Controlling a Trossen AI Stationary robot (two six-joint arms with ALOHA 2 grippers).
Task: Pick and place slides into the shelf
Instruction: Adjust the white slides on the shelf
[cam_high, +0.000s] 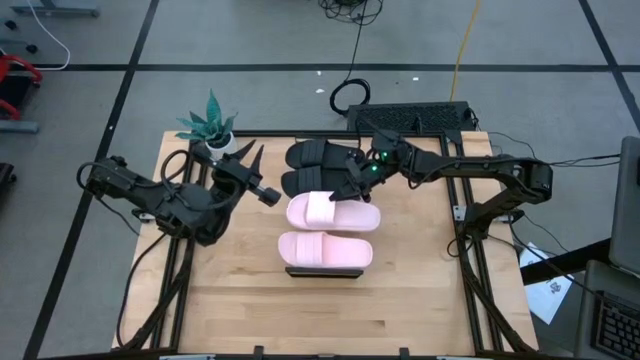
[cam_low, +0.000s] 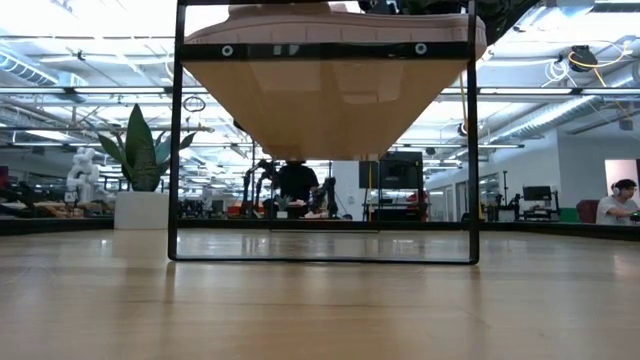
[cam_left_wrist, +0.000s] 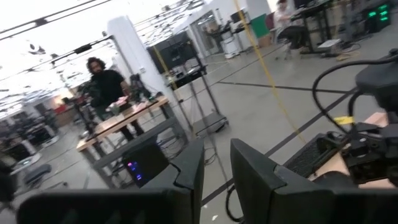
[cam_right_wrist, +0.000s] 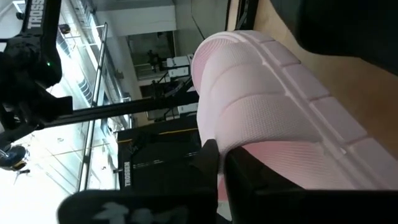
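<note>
The shelf (cam_high: 325, 271) is almost fully covered by the slides (cam_high: 325, 248). The right gripper (cam_high: 352, 172) fingertips are at the strap of the upper pink slide. In the low view, the shelf top is cut off.

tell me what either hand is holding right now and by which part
The right hand is shut on the upper pink slide, gripping its wide strap. The left hand holds nothing.

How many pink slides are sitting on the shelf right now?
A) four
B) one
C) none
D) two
D: the high view shows two pale pink slides, one beside the other, lying on the shelf next to the two black ones.
</note>
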